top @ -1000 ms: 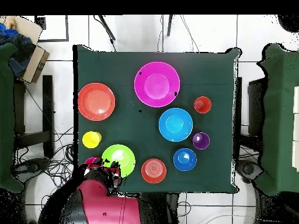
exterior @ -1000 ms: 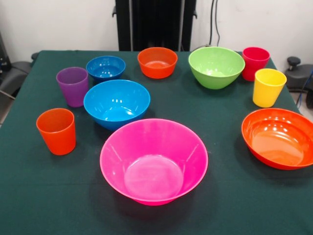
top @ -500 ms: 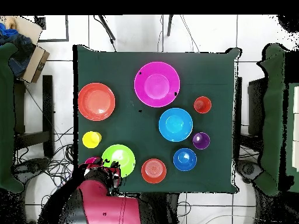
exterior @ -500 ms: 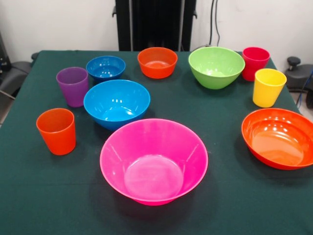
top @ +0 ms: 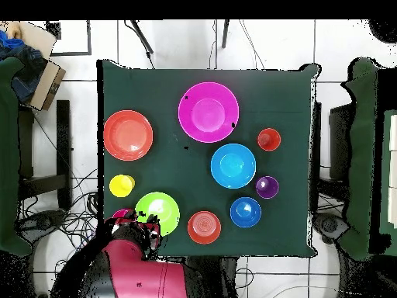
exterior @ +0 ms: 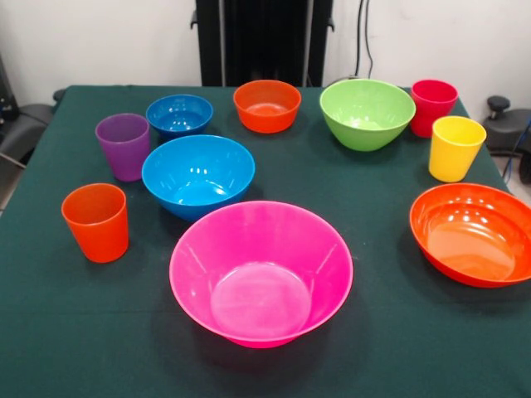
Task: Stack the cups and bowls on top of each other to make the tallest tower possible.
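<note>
Nothing has shifted: the red arm [top: 139, 268] still sits at the table's edge, gripper state impossible to tell. Glossy plastic cups [exterior: 98, 221] and bowls [exterior: 261, 274] stand scattered, unstacked.

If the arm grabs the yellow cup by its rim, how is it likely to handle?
The yellow cup looks like glossy plastic, so it is probably light, stiff and somewhat slippery. It stands upright and narrows toward its base, so a sideways nudge could tip it, and then it might roll.
</note>
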